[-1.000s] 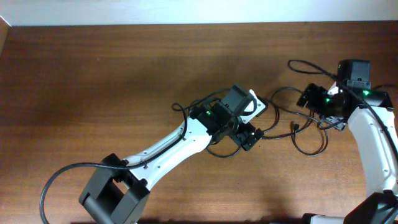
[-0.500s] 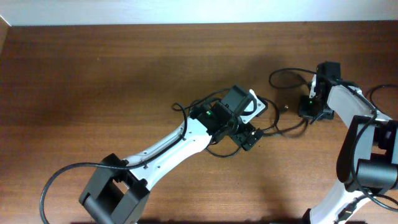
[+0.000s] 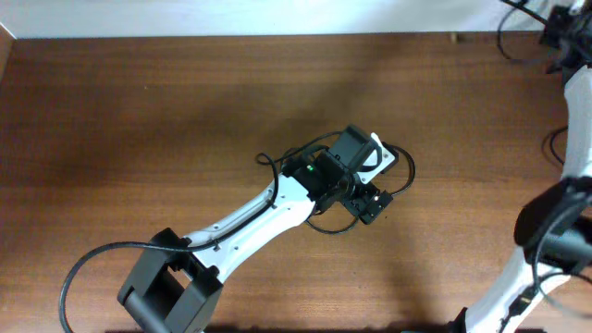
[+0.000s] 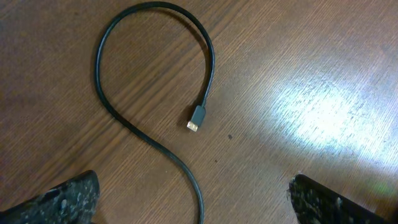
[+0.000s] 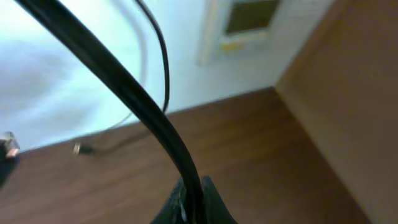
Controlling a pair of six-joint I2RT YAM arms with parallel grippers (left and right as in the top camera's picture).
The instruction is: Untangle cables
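Observation:
One thin black cable (image 4: 109,106) lies curled on the wooden table, its plug end (image 4: 196,119) with a yellowish tip inside the loop. My left gripper (image 4: 193,186) hangs open over it, the cord running between the fingers (image 4: 65,198) without touching them. Overhead, this gripper (image 3: 368,201) sits mid-table with cable loops (image 3: 408,169) around it. My right gripper (image 5: 189,200) is shut on a second black cable (image 5: 118,74), which rises up and left from the jaws. Overhead, the right gripper (image 3: 558,30) is lifted at the far right back corner, with cable (image 3: 504,39) trailing from it.
The table's back edge meets a white wall (image 3: 277,17). The right arm (image 3: 578,120) runs along the right border. A thick black wire (image 3: 88,264) loops from the left arm's base (image 3: 171,287). A thinner strand (image 5: 163,62) and small plug ends (image 5: 9,147) dangle in the right wrist view.
My right gripper has shut on a cable and swung up to the far right back corner, pulling that cable away from the middle. The left arm has not moved.

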